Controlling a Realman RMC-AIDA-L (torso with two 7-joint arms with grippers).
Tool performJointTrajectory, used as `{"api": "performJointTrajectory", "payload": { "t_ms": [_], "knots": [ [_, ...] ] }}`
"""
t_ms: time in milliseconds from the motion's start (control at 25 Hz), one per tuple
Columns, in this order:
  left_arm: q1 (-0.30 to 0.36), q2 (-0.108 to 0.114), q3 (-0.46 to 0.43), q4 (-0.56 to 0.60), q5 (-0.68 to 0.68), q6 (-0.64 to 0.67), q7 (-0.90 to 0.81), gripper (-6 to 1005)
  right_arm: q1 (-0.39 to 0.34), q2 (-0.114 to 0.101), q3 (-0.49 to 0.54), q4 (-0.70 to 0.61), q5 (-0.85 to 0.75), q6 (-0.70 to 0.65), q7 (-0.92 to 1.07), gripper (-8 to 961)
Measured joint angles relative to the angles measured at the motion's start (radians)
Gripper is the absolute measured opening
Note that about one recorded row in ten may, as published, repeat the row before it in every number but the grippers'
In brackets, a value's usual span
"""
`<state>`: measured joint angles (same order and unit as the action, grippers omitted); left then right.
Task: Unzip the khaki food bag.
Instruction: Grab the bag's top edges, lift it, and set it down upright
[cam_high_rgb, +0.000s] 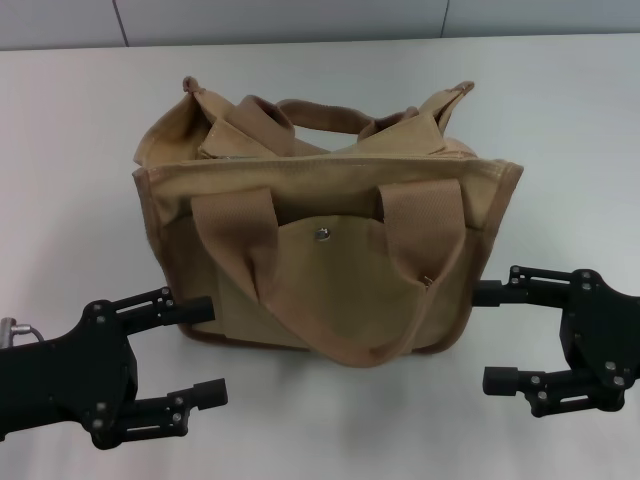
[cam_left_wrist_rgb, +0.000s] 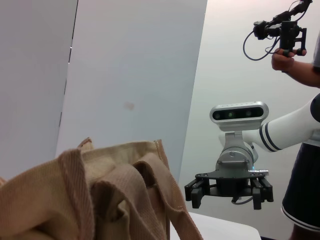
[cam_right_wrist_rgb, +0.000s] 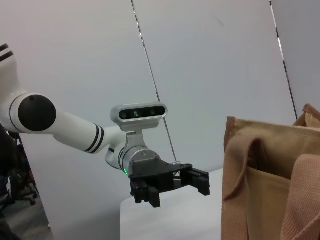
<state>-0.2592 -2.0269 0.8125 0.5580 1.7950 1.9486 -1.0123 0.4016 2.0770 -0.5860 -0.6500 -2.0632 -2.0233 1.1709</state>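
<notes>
You had not started unzipping: the bag (cam_high_rgb: 325, 255) stood mid-table between your wide, empty left gripper (cam_high_rgb: 190, 350) and right gripper (cam_high_rgb: 492, 335). Next you needed its top zipper pull.

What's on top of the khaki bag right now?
On the khaki food bag: only its own folded flaps and rear strap handle. The zipper is hidden among folds. Both grippers, left and right, flank it.

White table (cam_high_rgb: 70, 120) carries one item: the khaki bag (cam_high_rgb: 330, 250), standing upright on its base at centre.
</notes>
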Motion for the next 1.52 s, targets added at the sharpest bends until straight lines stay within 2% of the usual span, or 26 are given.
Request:
{"api": "performJointTrajectory", "payload": {
  "t_ms": [440, 520, 560, 600, 680, 800, 840, 960, 1080, 1120, 1160, 1520],
  "knots": [
    [0.005, 0.002, -0.013, 0.0, -0.009, 0.006, 0.01, 771, -0.004, 0.0, 0.0, 0.003, 0.003, 0.001, -0.001, 837],
    [0.019, 0.008, -0.073, -0.003, -0.01, 0.002, 0.011, 771, -0.005, 0.0, 0.0, 0.003, 0.003, 0.001, -0.001, 838],
    [0.038, 0.008, -0.146, -0.009, -0.007, -0.01, 0.014, 771, -0.006, 0.0, 0.003, 0.003, 0.003, 0.001, -0.001, 838],
    [0.038, 0.008, -0.146, -0.009, -0.007, -0.01, 0.014, 772, -0.006, 0.0, 0.003, 0.003, 0.003, 0.001, -0.001, 838],
    [0.059, 0.001, -0.219, -0.013, -0.007, -0.044, 0.026, 772, -0.006, 0.0, 0.005, 0.003, 0.004, 0.001, -0.001, 838],
    [0.073, -0.016, -0.265, -0.013, -0.008, -0.114, 0.038, 772, -0.007, 0.0, 0.008, 0.005, 0.005, 0.001, -0.001, 837],
    [0.069, -0.029, -0.265, -0.014, -0.008, -0.151, 0.04, 771, -0.006, 0.0, 0.009, 0.012, 0.005, 0.0, -0.004, 837],
    [0.043, -0.043, -0.237, -0.037, -0.007, -0.187, 0.065, 770, -0.003, 0.0, 0.009, 0.018, 0.005, 0.0, -0.006, 838],
    [0.015, -0.044, -0.222, -0.089, -0.009, -0.201, 0.107, 760, -0.002, 0.0, 0.009, 0.019, 0.005, 0.0, -0.006, 838],
    [-0.032, -0.042, -0.235, -0.179, -0.015, -0.221, 0.175, 757, -0.002, 0.0, 0.009, 0.019, 0.005, 0.001, -0.006, 838],
    [-0.047, -0.044, -0.245, -0.201, -0.02, -0.234, 0.196, 753, -0.002, 0.0, 0.009, 0.019, 0.004, 0.002, -0.006, 838],
    [-0.073, -0.046, -0.259, -0.255, -0.066, -0.257, 0.264, 723, -0.005, 0.0, 0.006, 0.024, 0.006, 0.016, -0.006, 838]
  ]
}}
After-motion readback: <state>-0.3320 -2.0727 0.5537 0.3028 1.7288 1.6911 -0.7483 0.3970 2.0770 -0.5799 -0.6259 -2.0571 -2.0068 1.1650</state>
